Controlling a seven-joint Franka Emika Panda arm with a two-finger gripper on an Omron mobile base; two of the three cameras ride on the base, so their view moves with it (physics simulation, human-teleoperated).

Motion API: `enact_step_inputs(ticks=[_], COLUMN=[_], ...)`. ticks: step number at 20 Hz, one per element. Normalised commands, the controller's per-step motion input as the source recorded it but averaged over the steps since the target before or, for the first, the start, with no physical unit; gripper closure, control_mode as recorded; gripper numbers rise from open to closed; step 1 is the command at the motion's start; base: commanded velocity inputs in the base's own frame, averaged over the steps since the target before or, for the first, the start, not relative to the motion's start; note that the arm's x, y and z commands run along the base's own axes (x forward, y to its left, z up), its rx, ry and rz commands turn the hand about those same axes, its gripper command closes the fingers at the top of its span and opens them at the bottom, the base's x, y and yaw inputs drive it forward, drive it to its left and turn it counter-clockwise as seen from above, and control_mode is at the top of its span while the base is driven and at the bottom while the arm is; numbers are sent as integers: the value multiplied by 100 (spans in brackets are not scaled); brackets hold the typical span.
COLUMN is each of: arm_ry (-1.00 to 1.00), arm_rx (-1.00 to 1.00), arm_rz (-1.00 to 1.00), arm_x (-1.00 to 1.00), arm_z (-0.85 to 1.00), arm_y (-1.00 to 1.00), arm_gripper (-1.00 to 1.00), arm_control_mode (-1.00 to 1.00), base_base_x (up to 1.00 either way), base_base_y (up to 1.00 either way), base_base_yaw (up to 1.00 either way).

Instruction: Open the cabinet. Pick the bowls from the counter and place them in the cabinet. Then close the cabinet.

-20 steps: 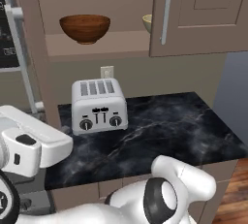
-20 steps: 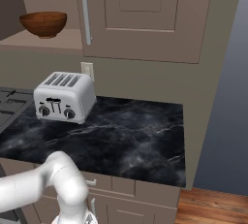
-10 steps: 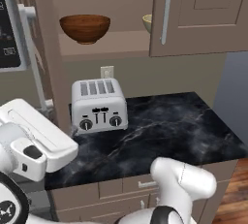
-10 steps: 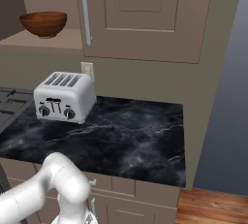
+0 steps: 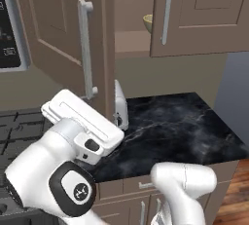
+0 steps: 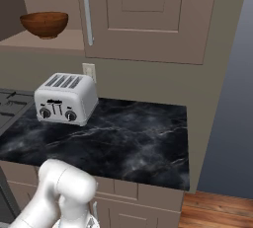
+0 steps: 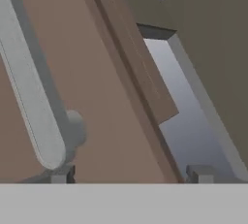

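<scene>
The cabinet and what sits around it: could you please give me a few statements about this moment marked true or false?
1. The wooden bowl rests on the cabinet shelf. True.
2. The cream bowl is on the counter. False: it sits on the shelf behind the right door's edge.
3. The left door is fully shut. False: it stands swung out, handle towards the arm.
4. A silver toaster stands on the counter. True.
5. The pincer is clamped on the handle. False: its tips stand apart, the bar beside one.
</scene>
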Motion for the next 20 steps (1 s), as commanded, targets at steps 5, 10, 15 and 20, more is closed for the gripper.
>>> enact_step_inputs(ticks=[5, 10, 15, 20], arm_ry=[-8, -6, -3, 0], arm_rx=[0, 0, -3, -2], arm_rz=[-2, -6, -10, -9], arm_x=[84, 74, 64, 77], arm_z=[26, 29, 26, 16], arm_y=[-55, -31, -1, -3], arm_gripper=[-100, -100, -100, -100], arm_control_mode=[-100, -100, -100, -100], base_base_x=[0, 0, 0, 0], base_base_y=[0, 0, 0, 0], base_base_yaw=[0, 0, 0, 0])
